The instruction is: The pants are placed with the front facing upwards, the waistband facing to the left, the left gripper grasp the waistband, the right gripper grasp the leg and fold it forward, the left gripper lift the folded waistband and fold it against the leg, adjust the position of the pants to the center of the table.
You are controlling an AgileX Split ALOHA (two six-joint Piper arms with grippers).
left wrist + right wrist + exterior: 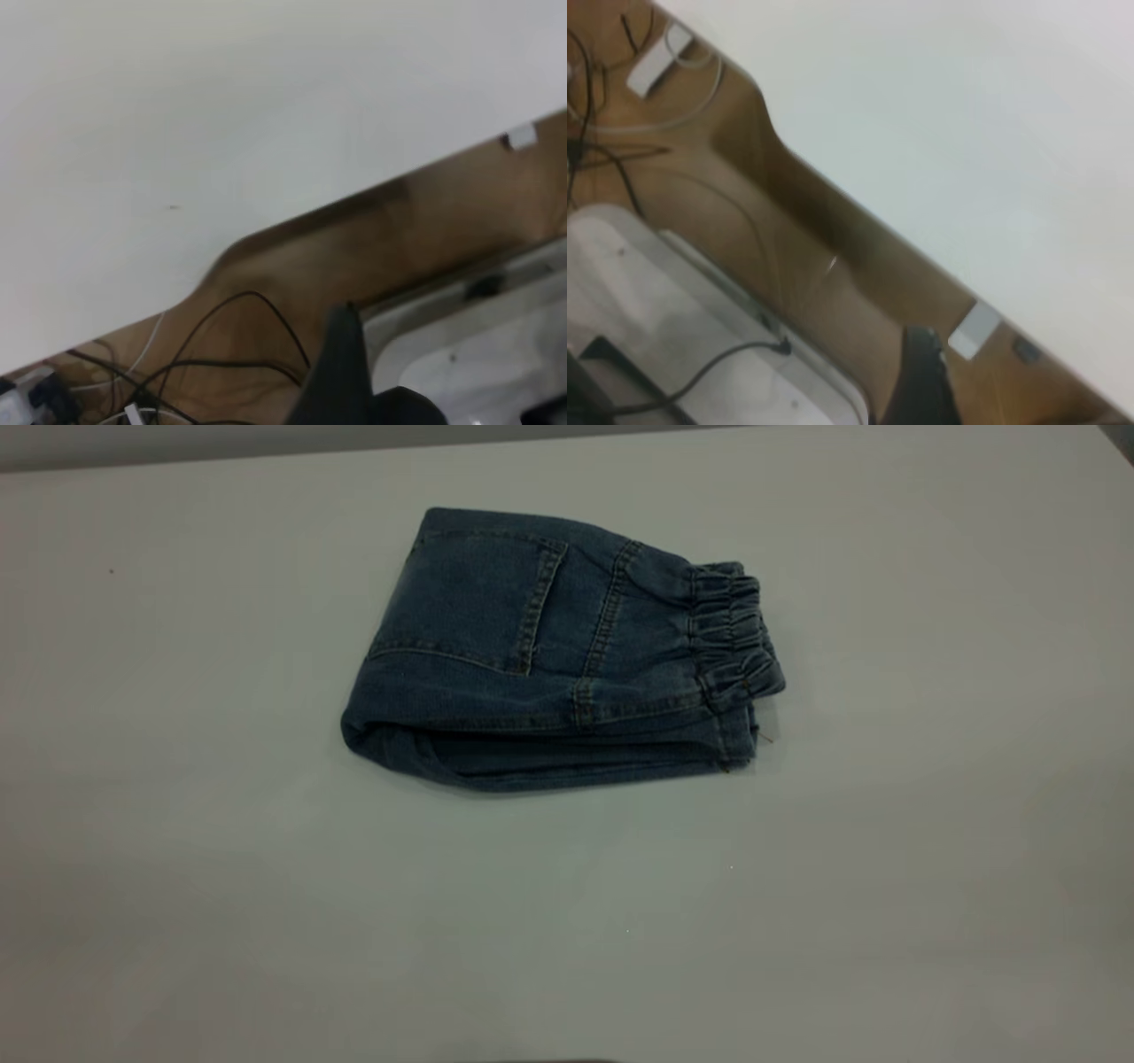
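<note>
The pants (549,646) lie folded into a compact blue denim bundle on the white table (266,912), a little back from its middle. A patch back pocket (478,598) faces up. The gathered waistband (731,633) is at the bundle's right end, lying over the layers beneath. Neither arm appears in the exterior view. My left gripper (341,372) shows only as a black part, off the table's edge and over the floor. My right gripper (923,376) is likewise beyond the table edge, over the floor. The pants appear in neither wrist view.
Past the table's edge in the left wrist view lie a brown floor (399,239), black cables (221,354) and a pale base plate (478,354). The right wrist view shows a white power strip (656,62), cables and a small white block (973,329).
</note>
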